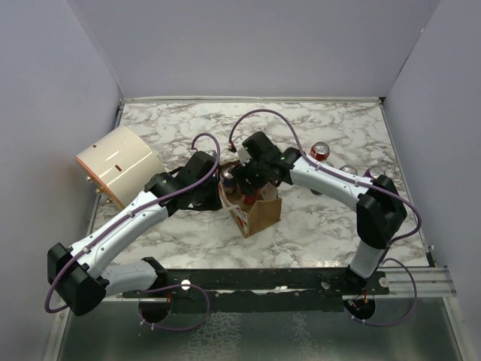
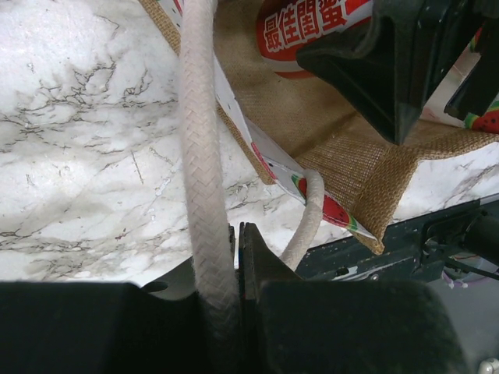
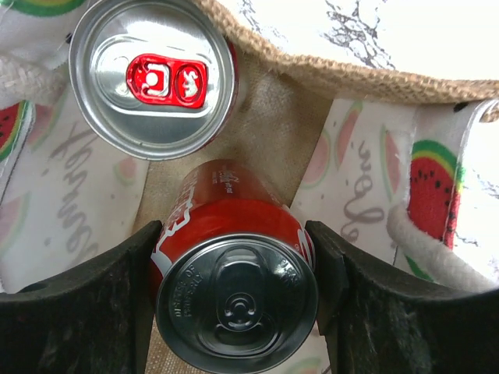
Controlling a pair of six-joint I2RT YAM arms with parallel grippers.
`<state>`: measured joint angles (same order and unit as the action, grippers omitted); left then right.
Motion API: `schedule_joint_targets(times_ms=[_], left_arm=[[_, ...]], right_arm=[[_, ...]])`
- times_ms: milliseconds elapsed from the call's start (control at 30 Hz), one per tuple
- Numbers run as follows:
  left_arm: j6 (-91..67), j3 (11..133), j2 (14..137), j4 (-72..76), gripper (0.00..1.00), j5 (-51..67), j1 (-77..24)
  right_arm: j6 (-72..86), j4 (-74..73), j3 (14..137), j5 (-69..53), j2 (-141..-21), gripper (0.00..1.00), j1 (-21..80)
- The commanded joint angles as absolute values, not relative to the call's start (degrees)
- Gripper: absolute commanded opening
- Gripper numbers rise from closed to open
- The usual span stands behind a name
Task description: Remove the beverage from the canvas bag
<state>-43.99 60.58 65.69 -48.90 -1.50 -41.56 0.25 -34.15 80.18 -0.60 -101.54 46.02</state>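
Observation:
The brown canvas bag (image 1: 259,210) stands mid-table with a red-and-white print low on its side (image 2: 312,31). My left gripper (image 1: 214,192) is shut on one white rope handle (image 2: 204,171) at the bag's left side. My right gripper (image 1: 244,184) reaches into the bag's mouth, its jaws closed against both sides of a red beverage can (image 3: 234,288) held top towards the camera. A second can (image 3: 152,78) with a red tab stands deeper in the bag. The bag's watermelon-print lining (image 3: 433,187) shows around them.
A large cream cylinder (image 1: 120,165) lies at the left. A red can (image 1: 320,152) and two more cans (image 1: 349,171) stand on the marble table (image 1: 316,120) behind my right arm. Grey walls close three sides. A black rail (image 1: 285,280) runs along the near edge.

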Motion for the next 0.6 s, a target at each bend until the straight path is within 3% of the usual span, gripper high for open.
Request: schedule_joint_targets(times_ms=[0, 567], left_arm=[[-43.14, 61.21, 65.82, -48.85, 0.1, -0.3, -41.22], [-43.62, 60.09, 64.01, -49.14, 0.1, -0.2, -41.22]], right_arm=[[4.57, -34.48, 81.09, -3.39, -97.43, 0.34, 45.79], [8.32, -34.54, 92.48, -6.5, -91.81, 0.12, 45.79]])
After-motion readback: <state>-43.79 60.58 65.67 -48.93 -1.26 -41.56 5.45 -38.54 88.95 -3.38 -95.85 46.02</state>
